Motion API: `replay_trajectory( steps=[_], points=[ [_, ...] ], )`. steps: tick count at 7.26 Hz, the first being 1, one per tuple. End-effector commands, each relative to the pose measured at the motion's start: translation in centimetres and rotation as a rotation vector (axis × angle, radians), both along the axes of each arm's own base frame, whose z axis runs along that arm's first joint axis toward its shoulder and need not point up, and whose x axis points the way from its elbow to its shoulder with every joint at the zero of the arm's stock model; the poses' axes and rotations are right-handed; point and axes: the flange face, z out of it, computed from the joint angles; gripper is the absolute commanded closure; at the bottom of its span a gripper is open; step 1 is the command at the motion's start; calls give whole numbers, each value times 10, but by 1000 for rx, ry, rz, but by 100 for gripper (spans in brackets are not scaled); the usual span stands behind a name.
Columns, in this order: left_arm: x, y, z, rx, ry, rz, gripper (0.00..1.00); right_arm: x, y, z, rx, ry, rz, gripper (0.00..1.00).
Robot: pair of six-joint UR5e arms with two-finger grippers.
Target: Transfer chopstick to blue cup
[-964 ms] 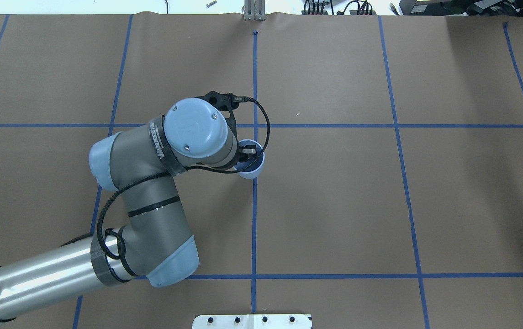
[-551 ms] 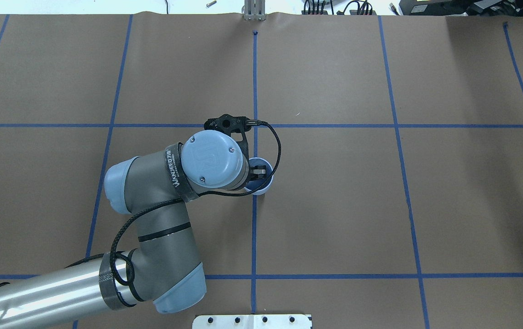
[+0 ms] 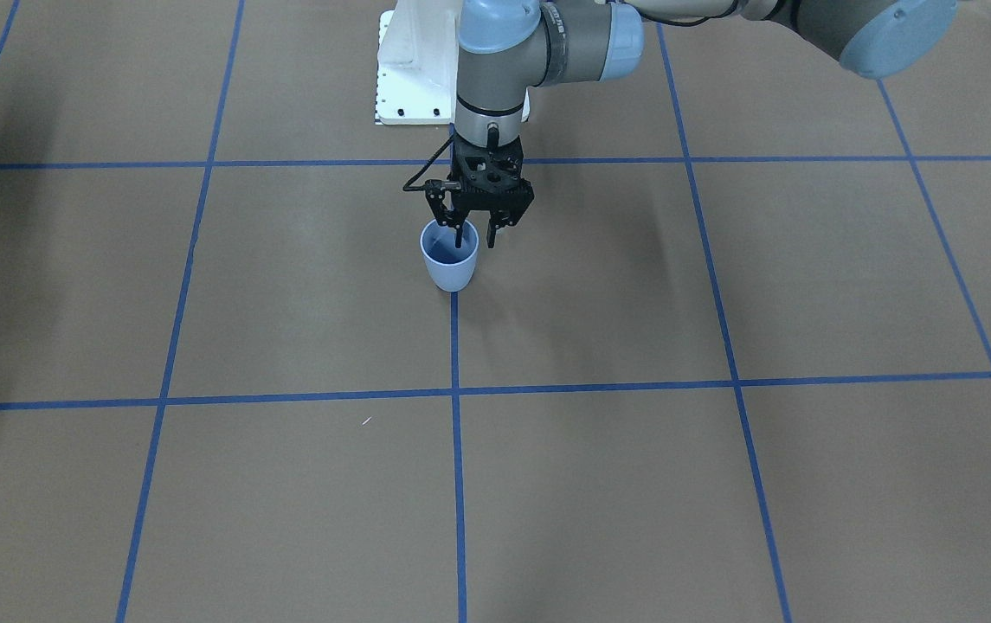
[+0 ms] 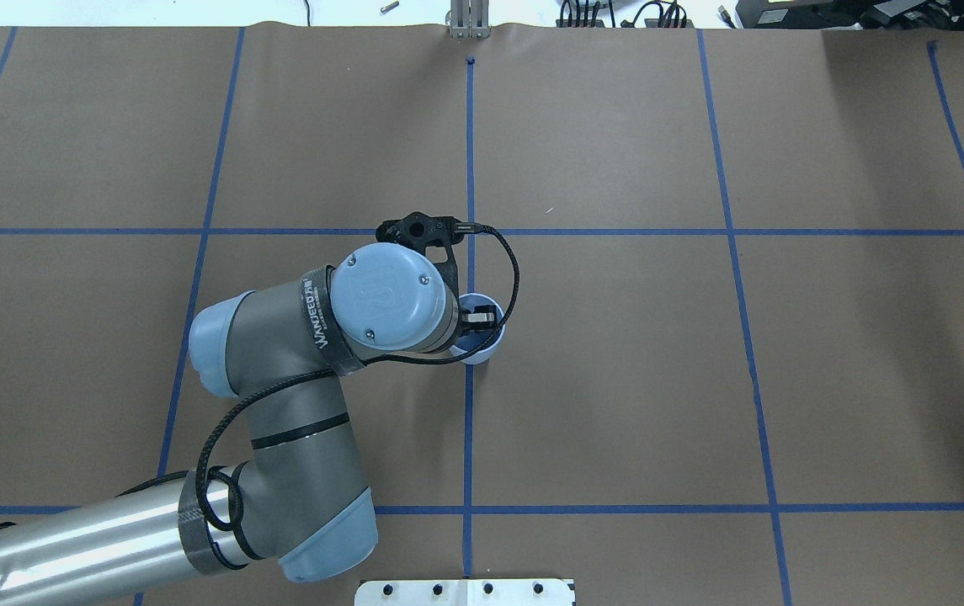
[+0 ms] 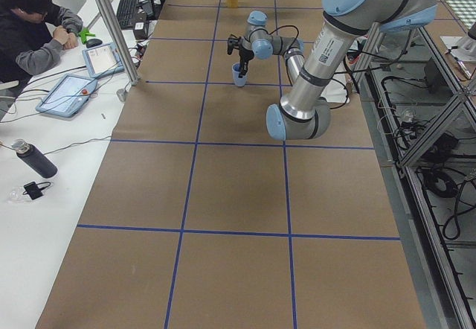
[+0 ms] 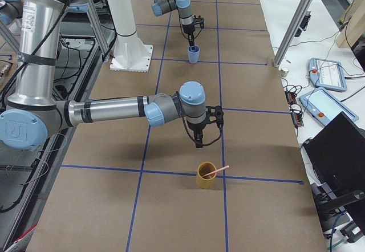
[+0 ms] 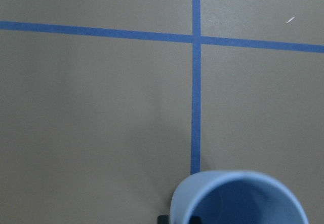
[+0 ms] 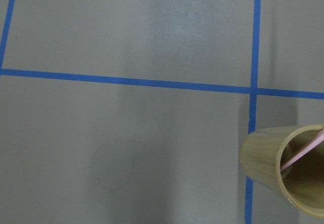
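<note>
The chopstick (image 8: 302,152) leans inside a yellow-tan cup (image 8: 260,163), its tip over the rim, at the table's end on the robot's right. The right gripper (image 6: 199,143) hangs near that cup, apart from it; its jaws are parted. The blue cup (image 3: 449,264) stands upright on a blue tape line (image 3: 455,346) mid-table. The left gripper (image 3: 475,234) straddles its rim, jaws parted, one finger inside, one outside. Compared with a second ago, cup and gripper sit nearer the robot's base.

Cropped, blurred blue cup (image 7: 183,204), chopstick (image 8: 302,151) with lower end hidden inside holder (image 8: 258,159)
</note>
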Motion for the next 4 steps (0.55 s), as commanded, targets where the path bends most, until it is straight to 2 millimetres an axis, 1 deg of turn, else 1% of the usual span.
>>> replay_trajectory(
  steps=[1,2,3,4],
  points=[
    [-46,-17,-27,11,71,-14,3,0,0,1,0,0,-1,0],
    [-87,-51,-27,-36,107,-8,3,0,0,2,-1,2,0,0],
    [-141,-86,-13,-33,122,61,2,2,-1,1,10,15,2,0],
    [-204,-121,24,3,102,128,2,2,-1,2,20,20,-6,0]
  ],
)
